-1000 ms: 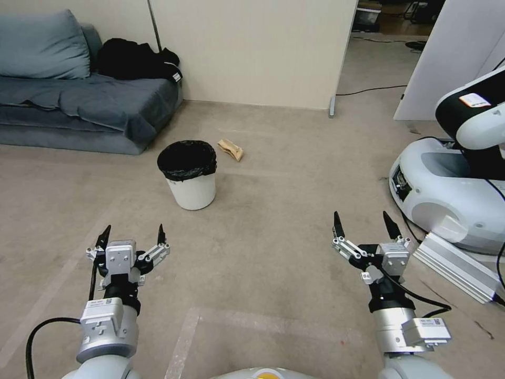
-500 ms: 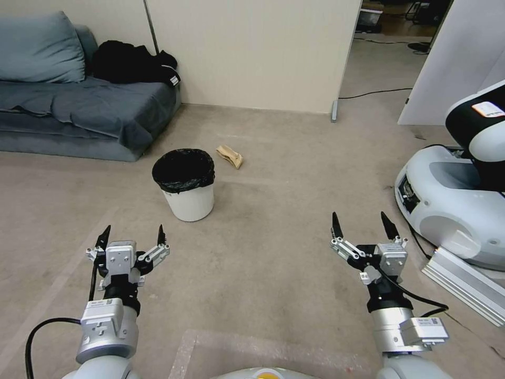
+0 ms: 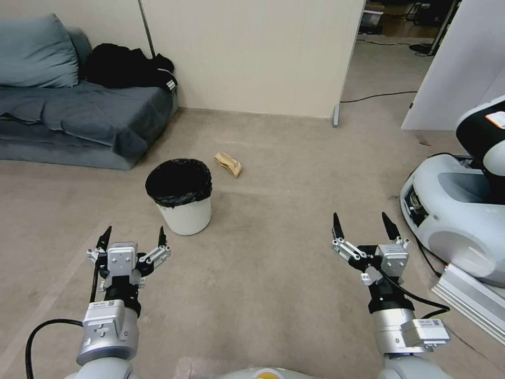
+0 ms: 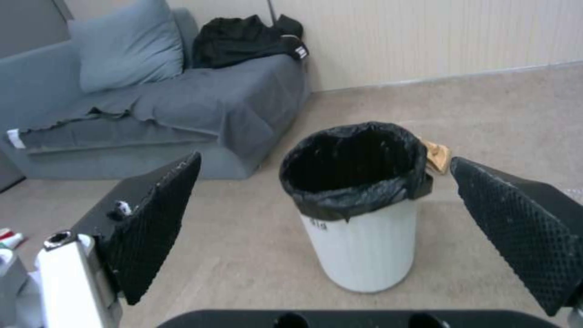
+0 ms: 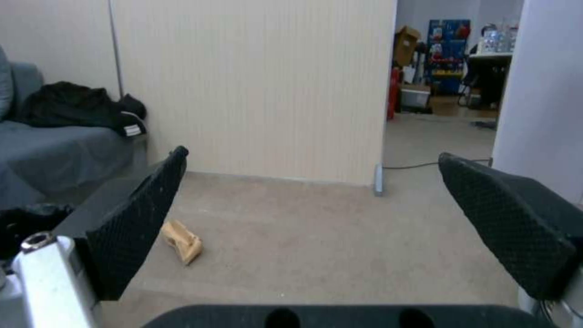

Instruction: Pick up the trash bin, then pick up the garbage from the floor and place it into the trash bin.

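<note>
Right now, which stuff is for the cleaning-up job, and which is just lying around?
For the job: trash bin; crumpled tan paper on the floor behind it; left gripper and right gripper, both open.

Just lying around: sofa; black clothes; other white robot.

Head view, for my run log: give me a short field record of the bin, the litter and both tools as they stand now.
trash bin: upright on the floor, black liner over rim, ahead of the left tool
garbage: crumpled tan paper on the floor, just beyond the bin, apart from it
left tool: open, raised, short of the bin, holding nothing
right tool: open, raised, holding nothing
sofa: far left, against the wall
</note>
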Controlling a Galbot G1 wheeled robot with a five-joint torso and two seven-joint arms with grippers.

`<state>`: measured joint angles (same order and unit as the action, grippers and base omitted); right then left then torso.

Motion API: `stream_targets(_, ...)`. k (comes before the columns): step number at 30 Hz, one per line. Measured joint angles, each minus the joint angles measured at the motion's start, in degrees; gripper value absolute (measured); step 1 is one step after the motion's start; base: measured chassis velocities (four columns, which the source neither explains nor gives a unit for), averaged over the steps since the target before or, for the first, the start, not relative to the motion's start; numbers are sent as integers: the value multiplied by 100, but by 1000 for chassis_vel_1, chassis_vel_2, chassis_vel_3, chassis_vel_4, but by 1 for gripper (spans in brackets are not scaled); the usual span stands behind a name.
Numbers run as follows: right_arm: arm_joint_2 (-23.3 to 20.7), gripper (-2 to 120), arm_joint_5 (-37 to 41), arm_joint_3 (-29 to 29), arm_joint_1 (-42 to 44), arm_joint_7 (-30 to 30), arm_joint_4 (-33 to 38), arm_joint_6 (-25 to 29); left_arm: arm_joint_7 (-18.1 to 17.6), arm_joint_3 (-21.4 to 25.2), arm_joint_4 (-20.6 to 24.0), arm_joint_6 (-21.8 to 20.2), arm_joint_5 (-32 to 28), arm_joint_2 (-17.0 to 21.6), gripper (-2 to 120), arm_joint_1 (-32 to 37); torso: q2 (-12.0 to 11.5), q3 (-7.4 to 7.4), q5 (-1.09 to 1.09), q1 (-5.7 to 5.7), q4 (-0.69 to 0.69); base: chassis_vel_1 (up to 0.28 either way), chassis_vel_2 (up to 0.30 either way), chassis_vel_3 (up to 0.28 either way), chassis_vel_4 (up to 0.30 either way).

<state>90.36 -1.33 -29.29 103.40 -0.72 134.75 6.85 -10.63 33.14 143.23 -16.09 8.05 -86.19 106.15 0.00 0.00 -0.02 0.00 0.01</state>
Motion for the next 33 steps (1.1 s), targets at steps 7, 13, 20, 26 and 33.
stream_targets(7, 6, 100, 11, -17, 11, 18, 0, 3, 1, -13, 0, 6, 12, -7, 100, -1, 0, 0, 3, 0, -1, -166, 163, 160, -151)
stream_targets(13, 20, 100, 17, -7, 18, 19, -10, 5, 9, -21, 0, 9, 16, -9, 100, -15, 0, 0, 3, 0, 0, -146, 159, 159, -158)
stream_targets(20, 34, 100, 19, -23, 6, 19, -13, 6, 11, -25, 0, 17, 16, -14, 100, -28, 0, 0, 0, 0, -1, -184, 165, 170, -166)
stream_targets(26, 40, 100, 21, -32, 6, 23, -19, 7, 11, -36, 0, 23, 21, -18, 100, -37, 0, 0, 2, 0, -1, -138, 168, 144, -166)
stream_targets(33, 40, 100, 21, -39, 6, 23, -18, 20, 10, -29, 0, 28, 22, -18, 100, -31, 0, 0, 0, 0, -1, -159, 157, 150, -158)
